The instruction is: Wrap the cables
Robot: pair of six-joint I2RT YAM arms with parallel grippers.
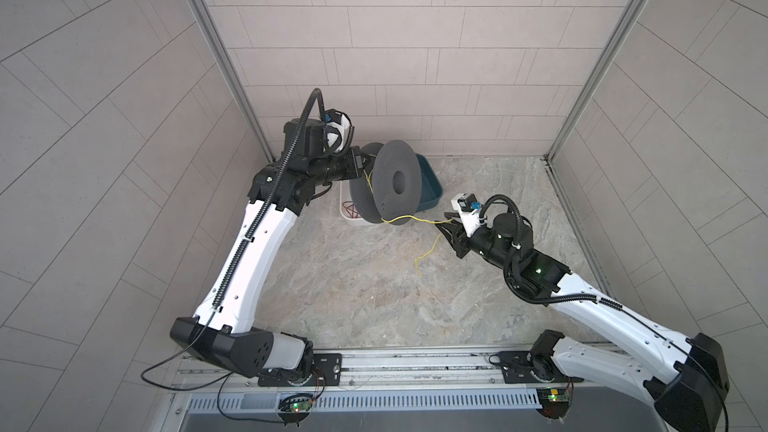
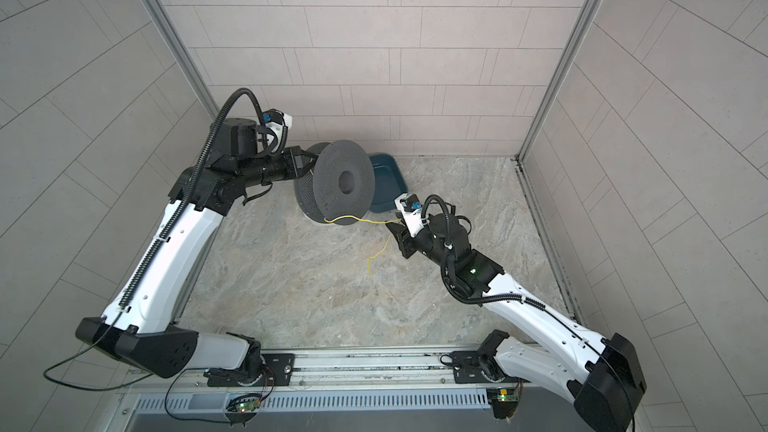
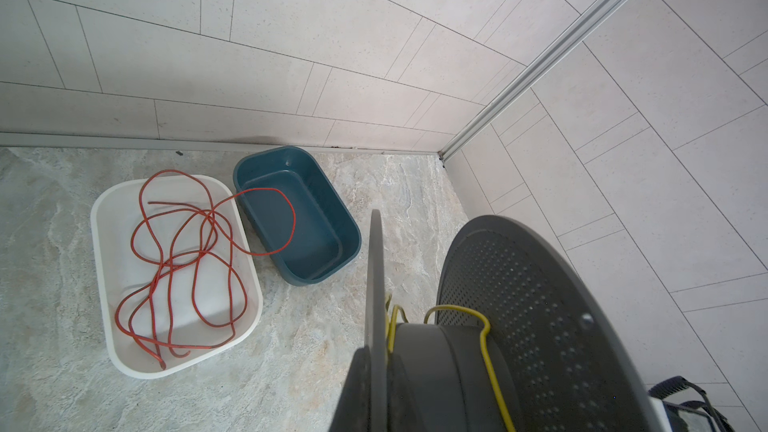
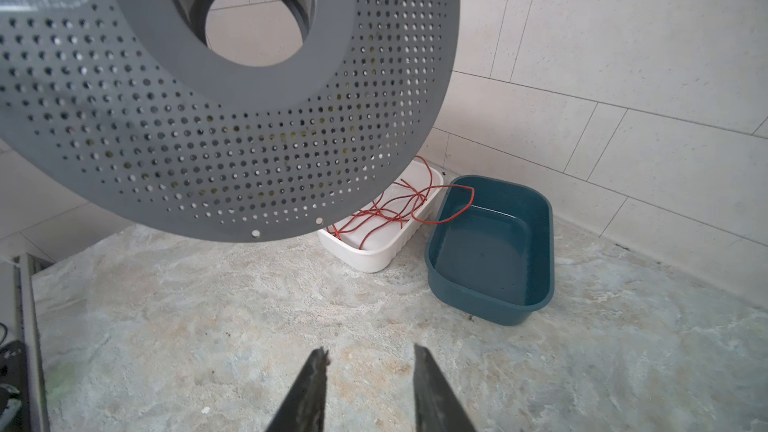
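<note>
A dark grey perforated spool (image 1: 395, 184) (image 2: 345, 180) hangs tilted above the table's far left. My left gripper (image 1: 365, 160) (image 3: 376, 392) is shut on the rim of its nearer flange. The thin yellow cable (image 1: 409, 218) (image 3: 484, 338) lies loosely over the spool's hub. From there it runs right to my right gripper (image 1: 449, 227) (image 2: 395, 230), and its free end dangles toward the table. In the right wrist view the right gripper (image 4: 370, 357) stands open by a narrow gap below the spool (image 4: 208, 139), and the cable is hidden there.
A white tray (image 3: 104, 243) (image 4: 374, 259) holding a tangled red cord (image 3: 178, 251) sits by the back wall. A blue tub (image 3: 345, 234) (image 4: 490, 309) stands next to it, and one loop of the cord hangs over it. Tiled walls close in the back and sides.
</note>
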